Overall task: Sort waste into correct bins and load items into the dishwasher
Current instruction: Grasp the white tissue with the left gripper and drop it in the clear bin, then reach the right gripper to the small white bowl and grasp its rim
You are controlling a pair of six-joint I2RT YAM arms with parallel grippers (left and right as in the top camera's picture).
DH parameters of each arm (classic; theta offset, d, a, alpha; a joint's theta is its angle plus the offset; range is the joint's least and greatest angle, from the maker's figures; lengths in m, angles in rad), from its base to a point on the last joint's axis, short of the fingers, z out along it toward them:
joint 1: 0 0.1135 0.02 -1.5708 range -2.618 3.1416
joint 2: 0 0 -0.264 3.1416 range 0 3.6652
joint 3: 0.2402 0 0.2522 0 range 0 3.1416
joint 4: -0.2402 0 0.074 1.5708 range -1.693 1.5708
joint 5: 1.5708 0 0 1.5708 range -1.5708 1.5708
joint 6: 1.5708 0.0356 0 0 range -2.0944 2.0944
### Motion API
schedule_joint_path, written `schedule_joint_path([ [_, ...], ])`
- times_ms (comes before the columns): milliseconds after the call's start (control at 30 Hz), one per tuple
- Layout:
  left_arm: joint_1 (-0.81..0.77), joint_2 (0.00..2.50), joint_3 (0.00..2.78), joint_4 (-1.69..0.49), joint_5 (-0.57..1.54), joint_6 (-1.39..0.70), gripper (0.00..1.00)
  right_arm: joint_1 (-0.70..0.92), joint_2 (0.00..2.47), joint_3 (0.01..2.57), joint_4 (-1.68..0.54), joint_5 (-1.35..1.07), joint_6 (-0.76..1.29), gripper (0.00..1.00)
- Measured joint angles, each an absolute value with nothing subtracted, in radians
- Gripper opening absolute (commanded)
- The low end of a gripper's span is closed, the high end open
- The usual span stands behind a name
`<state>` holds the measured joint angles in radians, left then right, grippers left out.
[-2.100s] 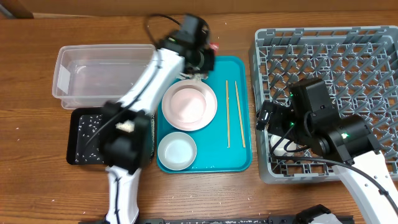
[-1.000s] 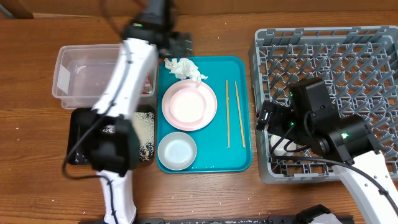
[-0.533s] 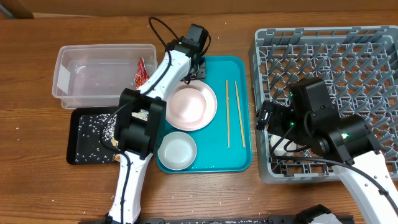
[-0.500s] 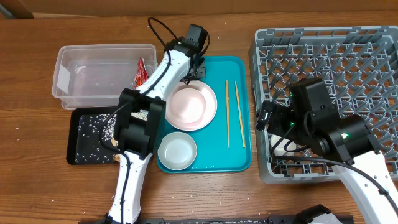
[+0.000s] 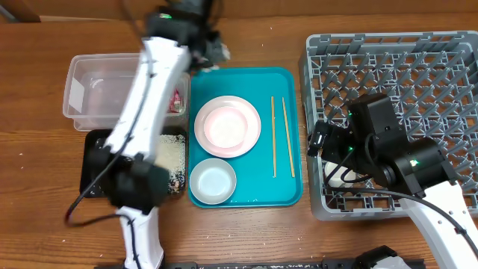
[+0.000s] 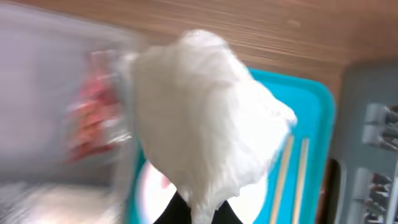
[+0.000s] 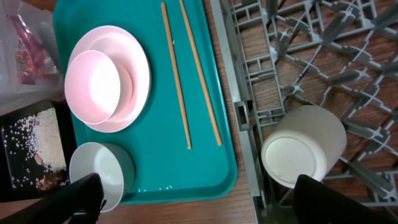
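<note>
Napkin (image 6: 205, 118) status: my left pincer (image 6: 200, 210) is clamped on the crumpled white paper wad, gripping it at one gathered end, so the bulk billows out ahead of the fingertips and fills the middle of the left wrist view. The load is held in the air, off every surface. To one side of the pincer, and below it, sits the clear tub (image 6: 37, 93) with the red wrapper (image 6: 93, 106) inside. To the other side lies the teal tray (image 6: 314, 118) with the chopsticks (image 6: 283, 168), and beyond that the dish rack (image 6: 373, 155). Both views of this arm are smeared, so I cannot tell whether the wad hangs over the tub or just beside its rim. Handling notes: the paper is very light, soft and compressible, with no breakage risk, so a modest pinch is sufficient. The correct hold is on the dense crumpled core; a loose flap is likely to unfold, tear or slip free. On release, expect the paper to cling to a pad or drape over a rim, so the jaws should part fully. My right pincer (image 7: 199, 199) stands wide and holds nothing; the white cup (image 7: 303, 155) rests in the rack just ahead of it.
</note>
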<state>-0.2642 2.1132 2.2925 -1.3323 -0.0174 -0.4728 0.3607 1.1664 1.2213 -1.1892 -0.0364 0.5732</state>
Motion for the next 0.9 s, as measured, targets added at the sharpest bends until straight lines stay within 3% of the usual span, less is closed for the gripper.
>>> schedule_joint_path([
  [200, -0.131, 2.06, 2.233, -1.423, -0.113, -0.473, 0.07, 0.361, 1.166, 1.221, -1.19, -0.037, 0.573, 1.0],
  [233, -0.113, 2.065, 2.192, -1.41, -0.113, -0.472, 0.33, 0.361, 1.166, 1.221, -1.19, -0.036, 0.573, 1.0],
  [267, -0.099, 2.072, 2.156, -1.395, -0.11, -0.472, 0.68, 0.361, 1.166, 1.221, -1.19, -0.036, 0.573, 1.0],
  [300, -0.081, 2.083, 2.114, -1.375, -0.1, -0.468, 0.87, 0.361, 1.166, 1.221, -1.19, -0.036, 0.573, 1.0],
  [333, -0.068, 2.092, 2.082, -1.351, -0.083, -0.463, 0.91, 0.361, 1.166, 1.221, -1.19, -0.036, 0.573, 1.0],
  [567, -0.007, 2.12, 2.042, -1.38, 0.012, -0.404, 0.92, 0.361, 1.166, 1.221, -1.19, -0.036, 0.573, 1.0],
  [767, -0.033, 1.946, 2.079, -1.484, 0.031, -0.336, 0.94, 0.361, 1.166, 1.221, -1.192, -0.036, 0.573, 1.0],
  [900, -0.052, 1.718, 2.106, -1.582, 0.029, -0.318, 0.95, 0.361, 1.166, 1.221, -1.181, -0.069, 0.554, 0.89],
])
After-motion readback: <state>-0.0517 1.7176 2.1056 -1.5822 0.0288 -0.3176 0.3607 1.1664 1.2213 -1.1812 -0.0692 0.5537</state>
